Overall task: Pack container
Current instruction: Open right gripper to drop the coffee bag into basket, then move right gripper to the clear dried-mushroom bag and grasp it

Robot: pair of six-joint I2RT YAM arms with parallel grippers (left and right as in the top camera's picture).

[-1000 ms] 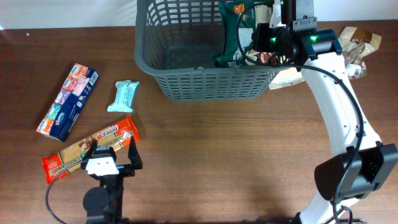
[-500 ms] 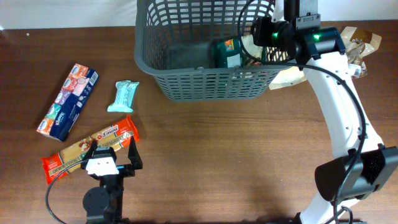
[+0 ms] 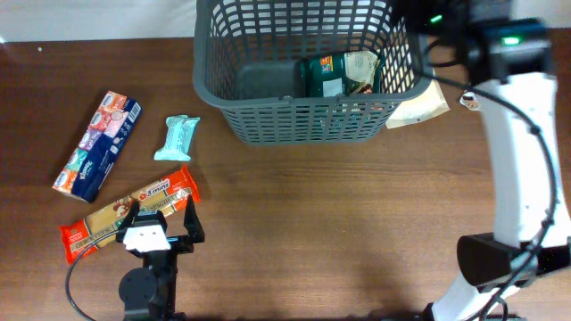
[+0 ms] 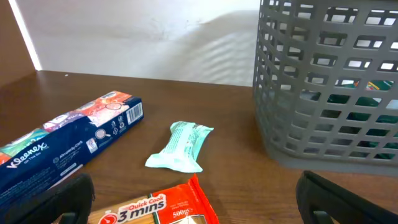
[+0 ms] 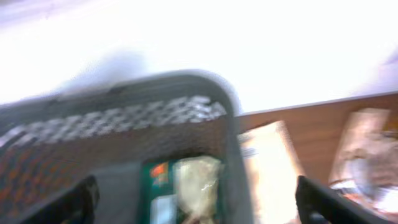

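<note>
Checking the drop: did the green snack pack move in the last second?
Yes. The green snack pack dropped from above the right side of the grey basket onto its floor, right of centre.

Left jaws, right jaws: wide apart.

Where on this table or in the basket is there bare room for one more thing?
The widest bare stretch of table lies in front of the basket, across to the white arm. Inside the basket, the left half of the floor is free; the green pack fills the right. The left side is crowded: tissue pack, teal bar, orange noodle pack.
</note>
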